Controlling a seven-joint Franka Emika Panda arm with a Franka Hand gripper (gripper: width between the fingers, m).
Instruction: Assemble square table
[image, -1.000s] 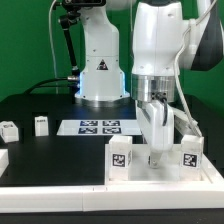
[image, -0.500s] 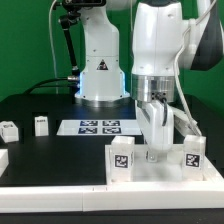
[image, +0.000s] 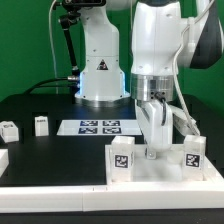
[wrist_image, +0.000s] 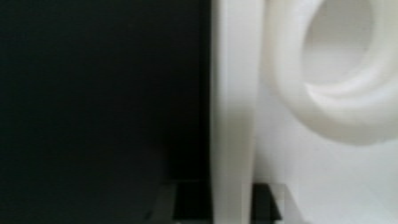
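Exterior view: arm reaches straight down at centre right of frame. Its jaws are low, down at the white square slab, which lies on the black surface in the lower right of the frame.

Two white tagged blocks stand either side of the jaws, one toward the frame's left, one toward its right. Cannot tell whether they are loose or part of the slab.

Two small white tagged legs stand at the left edge, mid-height, well apart from the slab. The marker board lies flat at frame centre, in front of the robot base.

Wrist view: jaws drawn in narrow, pinching a thin white upright rim of the slab; a dark fingertip shows on each side of it. A rounded hollow sits beside the rim.
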